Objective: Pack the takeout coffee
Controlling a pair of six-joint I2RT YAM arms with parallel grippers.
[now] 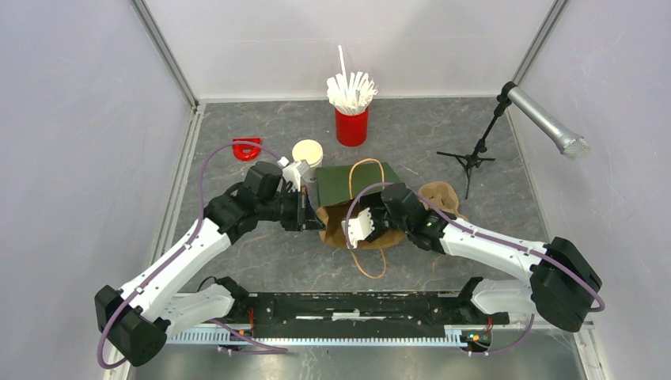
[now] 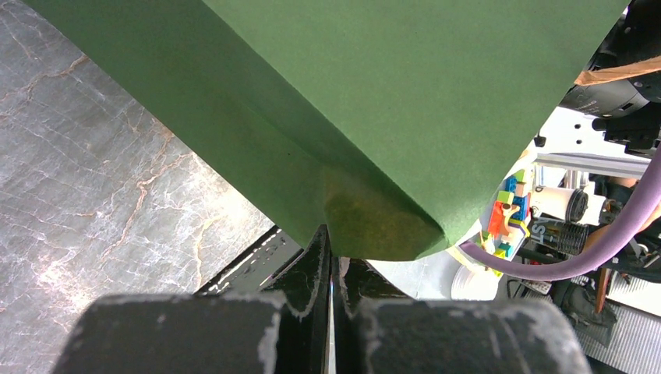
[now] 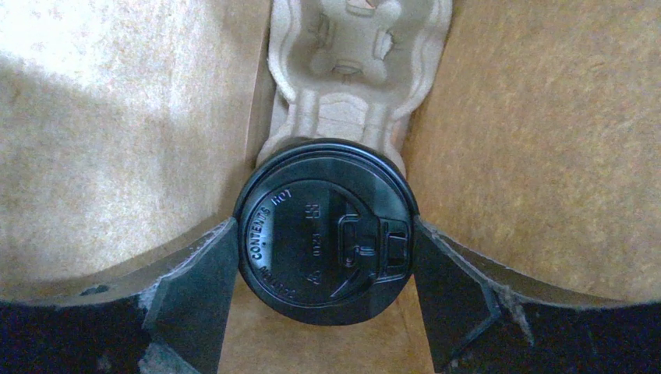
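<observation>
Right jaws grip takeout coffee inside paper bag.

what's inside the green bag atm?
Coffee cup gripped by the right pincer, cardboard cup tray beyond it. Its lid hides the cup body and contents.

Item: black lid of the takeout coffee, seen in the right wrist view. Raised lettering curves along the lid's left side and reads "CONTENTS HOT"; more letters follow the rim nearer the camera, too faint to read. Small embossed marks at the lid's middle, one of them triangular, are illegible.
</observation>
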